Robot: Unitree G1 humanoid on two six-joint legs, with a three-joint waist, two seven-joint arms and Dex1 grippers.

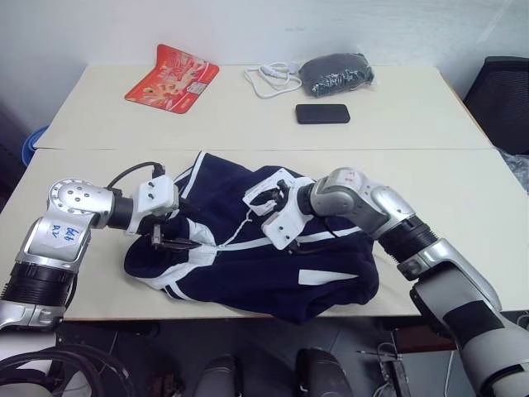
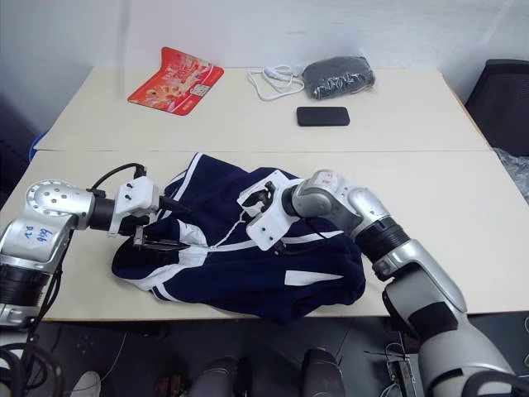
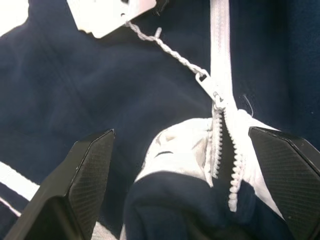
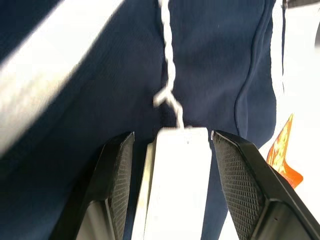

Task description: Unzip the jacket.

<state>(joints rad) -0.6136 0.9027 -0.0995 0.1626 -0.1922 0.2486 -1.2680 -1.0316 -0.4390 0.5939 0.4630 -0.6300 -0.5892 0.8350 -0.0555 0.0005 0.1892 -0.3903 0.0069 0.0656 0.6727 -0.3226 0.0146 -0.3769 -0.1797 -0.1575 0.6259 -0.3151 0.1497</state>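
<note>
Jacket (image 1: 273, 265) on front table (image 1: 463, 215)

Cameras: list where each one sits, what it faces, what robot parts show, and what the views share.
Head views: from the head, looking forward and down over the jacket on the table; both arms show.
Left wrist view: along the open left gripper at the zipper.
Right wrist view: along the right gripper at the paper tag.
Shared: jacket, tag string.
</note>
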